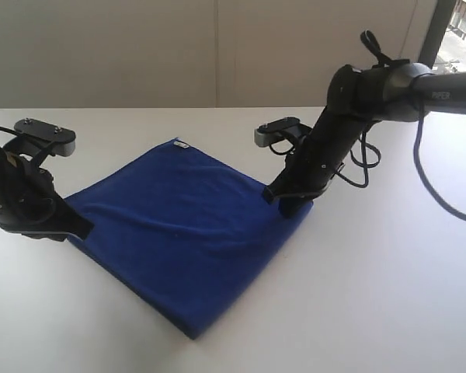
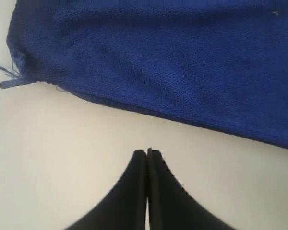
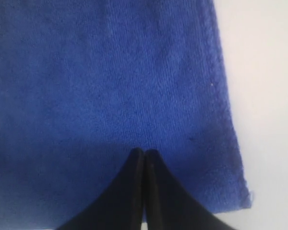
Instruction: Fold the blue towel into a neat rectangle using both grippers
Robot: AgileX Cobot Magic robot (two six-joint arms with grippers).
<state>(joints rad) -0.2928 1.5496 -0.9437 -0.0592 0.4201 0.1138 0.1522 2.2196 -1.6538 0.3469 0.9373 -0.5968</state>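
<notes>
Blue towel point(image 1: 182, 233) lay flat on white table point(image 1: 388, 295). Left gripper point(image 2: 147, 152) closed, empty, just off its edge. Right gripper point(image 3: 144, 152) closed, empty, over cloth near a corner. I judged both must open before pinching corners evenly.

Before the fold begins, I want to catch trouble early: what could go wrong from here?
1. The left tool is shut over bare table, short of the edge of the blue towel; closing there would likely catch nothing.
2. The right tool is shut over cloth, inboard of the corner; a grab there might fold the towel askew.
3. If only one side catches, lifting could drag and bunch the towel.
</notes>
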